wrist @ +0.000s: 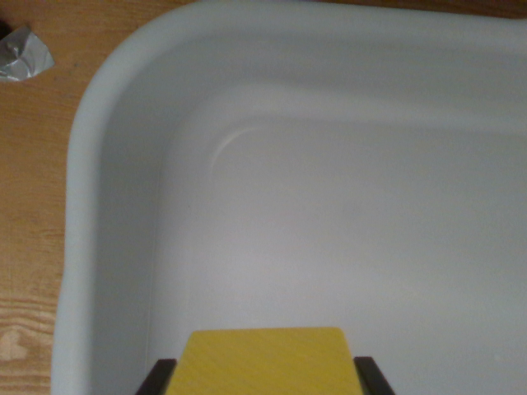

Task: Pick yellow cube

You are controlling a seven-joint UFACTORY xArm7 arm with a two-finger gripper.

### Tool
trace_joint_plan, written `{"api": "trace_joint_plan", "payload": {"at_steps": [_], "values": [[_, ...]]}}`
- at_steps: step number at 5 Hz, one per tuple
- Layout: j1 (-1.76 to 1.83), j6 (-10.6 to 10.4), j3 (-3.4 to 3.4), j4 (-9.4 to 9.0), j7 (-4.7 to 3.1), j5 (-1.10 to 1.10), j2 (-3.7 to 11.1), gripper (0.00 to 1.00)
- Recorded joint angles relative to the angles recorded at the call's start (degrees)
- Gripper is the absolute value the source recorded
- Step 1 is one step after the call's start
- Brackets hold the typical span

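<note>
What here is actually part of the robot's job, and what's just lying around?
Part of the job:
- yellow cube, at the bottom edge, between the two dark claw fingers
- claw, closed on the cube

Just lying about:
- white tub, nothing else seen inside
- wooden table
- grey tape scrap on the table, top left

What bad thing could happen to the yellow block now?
1. The yellow cube sits between two dark fingers of the hand at the picture's bottom edge. How firmly they hold it cannot be seen, so it might slip into the white tub.
2. The tub's curved corner wall is near, so a sideways move might bump it.
</note>
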Motion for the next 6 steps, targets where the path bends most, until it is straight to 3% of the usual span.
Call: {"api": "trace_joint_plan", "payload": {"at_steps": [1, 6], "values": [[0.01, 1.4, 0.03, 0.97, 0.01, 0.05, -0.41, 1.0], [0.01, 2.9, 0.07, 2.05, 0.03, 0.11, -0.86, 1.0]]}}
